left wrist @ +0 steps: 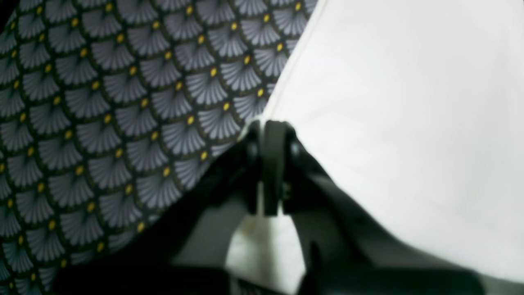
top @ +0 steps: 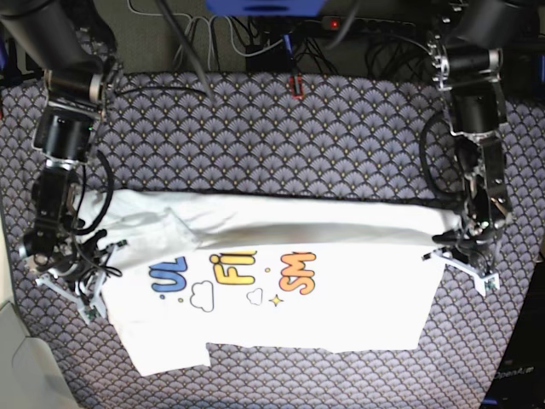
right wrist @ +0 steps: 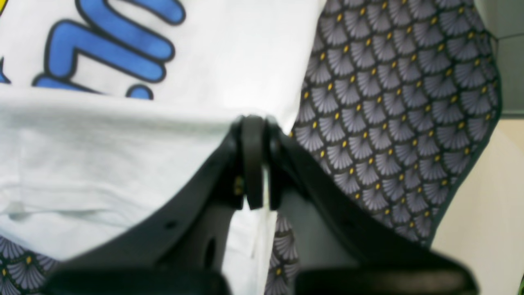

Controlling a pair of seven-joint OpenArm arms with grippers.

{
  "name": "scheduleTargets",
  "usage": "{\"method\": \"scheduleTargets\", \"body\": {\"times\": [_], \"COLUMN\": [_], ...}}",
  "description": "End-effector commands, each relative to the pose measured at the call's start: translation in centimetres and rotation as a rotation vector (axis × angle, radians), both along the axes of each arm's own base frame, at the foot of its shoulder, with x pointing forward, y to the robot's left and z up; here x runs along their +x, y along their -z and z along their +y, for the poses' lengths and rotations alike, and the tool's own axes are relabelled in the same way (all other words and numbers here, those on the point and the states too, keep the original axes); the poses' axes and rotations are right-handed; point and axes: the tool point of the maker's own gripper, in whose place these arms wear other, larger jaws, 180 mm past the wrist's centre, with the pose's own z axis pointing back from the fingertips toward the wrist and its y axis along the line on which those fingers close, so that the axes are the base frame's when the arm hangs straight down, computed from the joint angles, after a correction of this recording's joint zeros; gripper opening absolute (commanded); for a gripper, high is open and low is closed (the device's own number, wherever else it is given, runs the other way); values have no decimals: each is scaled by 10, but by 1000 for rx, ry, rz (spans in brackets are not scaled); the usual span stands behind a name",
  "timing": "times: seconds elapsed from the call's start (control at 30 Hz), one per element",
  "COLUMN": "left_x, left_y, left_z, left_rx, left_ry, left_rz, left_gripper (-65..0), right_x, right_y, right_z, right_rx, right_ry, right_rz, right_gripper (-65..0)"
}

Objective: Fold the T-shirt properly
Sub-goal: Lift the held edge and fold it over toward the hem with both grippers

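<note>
The white T-shirt (top: 341,298) lies print side up on the patterned table, with its far edge doubled over toward me as a long fold. The blue, yellow and orange print (top: 230,273) shows below the fold. My left gripper (top: 460,245) is at the shirt's right end in the base view. In the left wrist view it (left wrist: 268,125) is shut on the white cloth's edge (left wrist: 409,102). My right gripper (top: 85,274) is at the shirt's left end. In the right wrist view it (right wrist: 254,123) is shut on the folded cloth (right wrist: 102,155), just below the blue letters (right wrist: 110,45).
A dark tablecloth with a grey fan pattern and yellow dots (top: 281,136) covers the table, and also shows in both wrist views (left wrist: 102,123) (right wrist: 389,102). Cables and a power strip (top: 341,24) run along the back. The cloth's edge (right wrist: 493,123) ends close to the right gripper.
</note>
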Motion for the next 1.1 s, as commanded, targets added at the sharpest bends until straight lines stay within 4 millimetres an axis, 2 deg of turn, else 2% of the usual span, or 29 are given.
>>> {"method": "scheduleTargets", "body": {"times": [0.0,0.27,0.37,0.57,0.63,0.7,0.9,1.0,1.07], "left_x": [14,19,19,27,30,30,33,31,30], "left_y": [-26,-32,-32,-45,-50,-51,-56,-55,-53], "left_z": [9,9,9,15,15,15,13,15,16], "left_rx": [28,28,30,42,42,43,41,38,40], "left_ry": [-6,-7,-7,-10,-10,-10,-7,-11,-12], "left_rz": [-73,-85,-87,-109,-118,-123,-134,-134,-129], "left_gripper": [-642,-641,-641,-635,-602,-542,-336,-278,-264], "right_x": [12,13,18,21,22,22,21,19,18], "right_y": [-22,-22,-29,-33,-34,-34,-32,-30,-31], "right_z": [-6,-4,-4,-5,-5,-4,-4,-4,-6], "right_rx": [-10,-7,-7,-10,-9,-9,-9,-10,-14], "right_ry": [2,-1,-1,1,1,0,1,2,5], "right_rz": [-60,-61,-77,-84,-87,-86,-81,-74,-76], "right_gripper": [-650,-650,-650,-650,-645,-623,-510,-456,-428]}}
